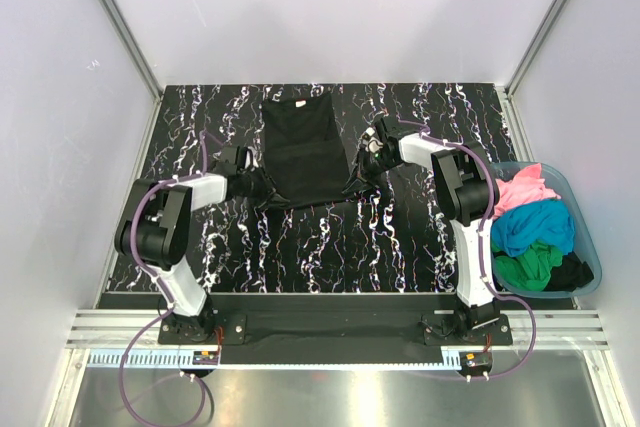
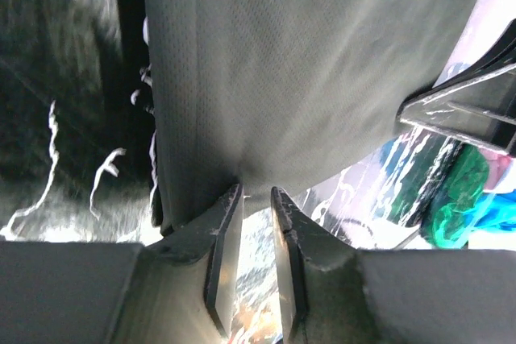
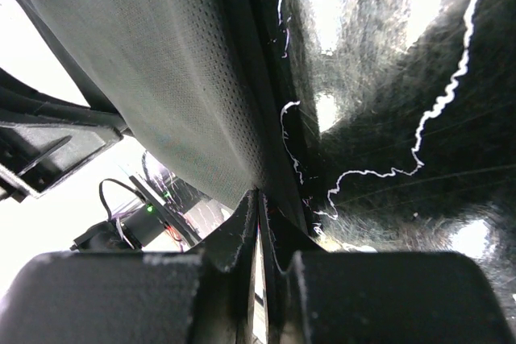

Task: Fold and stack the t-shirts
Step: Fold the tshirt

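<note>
The spread t-shirt [image 1: 298, 147] lies on the table [image 1: 400, 237], centred towards the far edge; the left gripper [image 1: 256, 187] is at its near left corner, the right gripper [image 1: 365, 173] at its near right; the tub [image 1: 590, 247] stands at the right edge, heaped t-shirts [image 1: 535, 232] inside.

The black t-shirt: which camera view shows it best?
The top external view: it shows the whole black t-shirt, with its full outline and where it lies. Each wrist view shows only a close patch of its cloth, running down into that arm's jaws.
</note>
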`<state>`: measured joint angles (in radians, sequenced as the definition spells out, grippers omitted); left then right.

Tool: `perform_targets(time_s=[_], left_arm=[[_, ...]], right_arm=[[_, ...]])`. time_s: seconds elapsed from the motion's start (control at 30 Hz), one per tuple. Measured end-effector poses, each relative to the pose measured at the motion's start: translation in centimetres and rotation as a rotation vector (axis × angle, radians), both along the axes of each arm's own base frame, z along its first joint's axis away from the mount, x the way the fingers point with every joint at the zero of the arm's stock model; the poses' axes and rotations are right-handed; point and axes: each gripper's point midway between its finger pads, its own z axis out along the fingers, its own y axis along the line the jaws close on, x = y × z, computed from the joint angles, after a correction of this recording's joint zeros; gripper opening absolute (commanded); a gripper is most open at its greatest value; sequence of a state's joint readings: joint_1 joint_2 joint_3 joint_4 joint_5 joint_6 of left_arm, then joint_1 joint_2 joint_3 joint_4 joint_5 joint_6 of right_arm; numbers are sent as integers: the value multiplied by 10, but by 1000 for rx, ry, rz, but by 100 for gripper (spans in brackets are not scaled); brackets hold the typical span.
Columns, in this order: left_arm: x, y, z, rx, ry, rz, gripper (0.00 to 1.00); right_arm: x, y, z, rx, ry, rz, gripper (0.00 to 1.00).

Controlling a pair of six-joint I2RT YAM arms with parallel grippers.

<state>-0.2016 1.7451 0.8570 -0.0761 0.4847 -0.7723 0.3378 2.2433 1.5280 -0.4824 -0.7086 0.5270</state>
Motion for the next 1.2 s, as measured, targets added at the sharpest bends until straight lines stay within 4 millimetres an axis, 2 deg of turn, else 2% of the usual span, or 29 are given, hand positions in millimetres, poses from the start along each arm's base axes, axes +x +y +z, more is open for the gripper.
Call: perform_targets(time_s=[0.1,0.23,0.33,0.53,0.63,0.8,0.9,1.0,1.2], left_arm=[[0,6,7,45,21,-9,28],[11,14,26,103,-10,-7,28],[13,21,34,143,-26,-7,24],[3,27,27,177,16,-15,21],[-6,30,17,194,45,-16,17],[-28,48,-8,301,132,-3,18],[-32,55,-10,343,149,-4,19],[-27,59,-3,376,143,-7,20],[4,55,32,366,48,4,21]], right_arm=[[0,0,0,-3,0,-1,9],[0,0,0,-6,1,-2,9],[0,0,0,-6,1,-3,9],[1,0,0,-7,6,-8,8],[1,0,0,-8,10,-13,8],[1,-1,0,-15,13,-19,8],[4,-1,1,-24,9,-26,9],[6,-2,1,-32,7,-34,8],[7,-3,1,-44,14,-50,9]])
